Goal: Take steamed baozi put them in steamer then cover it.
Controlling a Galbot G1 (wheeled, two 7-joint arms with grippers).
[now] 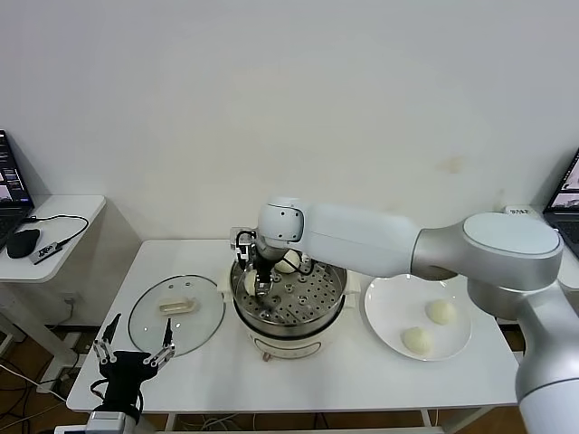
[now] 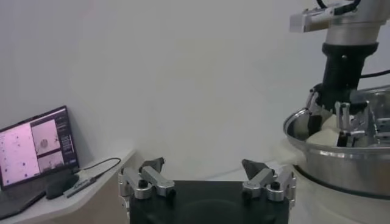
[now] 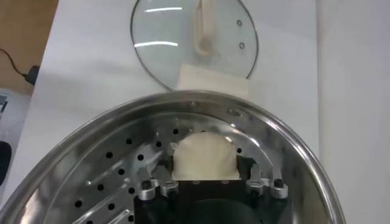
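The steamer (image 1: 289, 312) stands mid-table with its perforated tray showing. My right gripper (image 1: 257, 282) reaches down into it and is opening around a cream-white baozi (image 3: 203, 157), low over the tray near the steamer rim (image 3: 292, 146). Another baozi (image 1: 288, 263) lies at the far side of the tray. Two baozi (image 1: 441, 311) (image 1: 416, 340) lie on the white plate (image 1: 384, 312) to the right. The glass cover (image 1: 176, 312) lies flat left of the steamer and also shows in the right wrist view (image 3: 195, 42). My left gripper (image 1: 136, 355) is open and empty near the table's front left edge.
A side table at far left carries a laptop (image 2: 36, 146), a mouse (image 1: 23, 242) and a cable. Another laptop (image 1: 565, 194) sits at far right. The left wrist view shows the steamer (image 2: 341, 152) and my right arm's gripper (image 2: 341, 115) inside it.
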